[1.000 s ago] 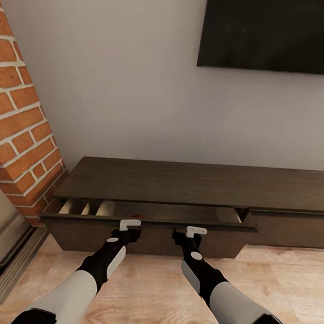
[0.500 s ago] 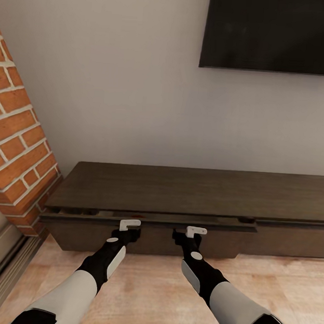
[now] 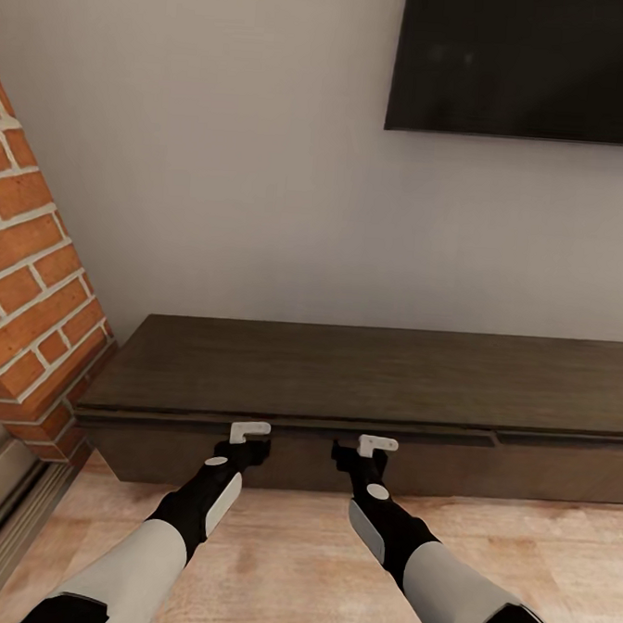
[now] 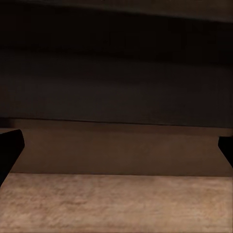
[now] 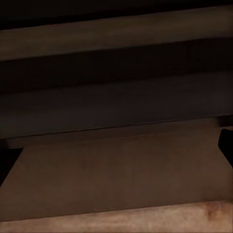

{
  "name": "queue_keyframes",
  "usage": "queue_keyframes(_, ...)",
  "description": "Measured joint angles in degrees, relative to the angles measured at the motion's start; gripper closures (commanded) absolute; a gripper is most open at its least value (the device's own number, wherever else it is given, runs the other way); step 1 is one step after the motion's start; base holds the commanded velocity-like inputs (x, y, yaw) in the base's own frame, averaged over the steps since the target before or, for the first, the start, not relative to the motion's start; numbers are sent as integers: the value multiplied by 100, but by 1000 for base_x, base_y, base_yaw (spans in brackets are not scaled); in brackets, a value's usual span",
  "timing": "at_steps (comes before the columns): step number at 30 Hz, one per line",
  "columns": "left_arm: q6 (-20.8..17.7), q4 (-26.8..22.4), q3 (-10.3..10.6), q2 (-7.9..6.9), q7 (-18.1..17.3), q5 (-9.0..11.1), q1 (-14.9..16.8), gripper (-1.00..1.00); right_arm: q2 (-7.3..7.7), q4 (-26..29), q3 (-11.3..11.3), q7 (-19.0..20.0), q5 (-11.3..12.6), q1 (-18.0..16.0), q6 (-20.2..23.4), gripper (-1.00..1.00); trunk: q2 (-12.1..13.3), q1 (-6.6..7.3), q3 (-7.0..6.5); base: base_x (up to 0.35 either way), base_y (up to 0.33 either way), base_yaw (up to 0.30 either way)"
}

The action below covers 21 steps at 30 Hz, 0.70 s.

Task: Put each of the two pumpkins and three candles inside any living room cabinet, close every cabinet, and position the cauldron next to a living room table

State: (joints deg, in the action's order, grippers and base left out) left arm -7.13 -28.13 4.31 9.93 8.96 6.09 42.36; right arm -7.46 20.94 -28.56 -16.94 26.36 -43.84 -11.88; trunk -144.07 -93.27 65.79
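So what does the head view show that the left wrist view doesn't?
Head view: the black wall screen, the red brick column, the pale wall, the long dark brown wooden cabinet's top and both arms, with the left pincer and right pincer at its drawer front. Left wrist view: two dark fingertips at the frame edges, close up. Both show the cabinet's dark front and the light wooden floor.

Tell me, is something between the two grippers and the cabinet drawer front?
Nothing visible. The left gripper and right gripper are right at the drawer front of the cabinet, with no object between.
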Motion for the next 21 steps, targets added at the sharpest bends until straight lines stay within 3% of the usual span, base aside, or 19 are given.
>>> queue_keyframes(10, -1, 0, -7, 7, 16, 6, 0, -100, 12, 9, -18, 11, -4, 1, 4, -100, 0, 0, 0, 76, -1, 0)
queue_keyframes(21, -122, 0, -17, 7, 18, 22, 0, -100, 22, 8, 4, 15, 36, -2, 240, -100, 0, 0, -1, -182, -116, 0)
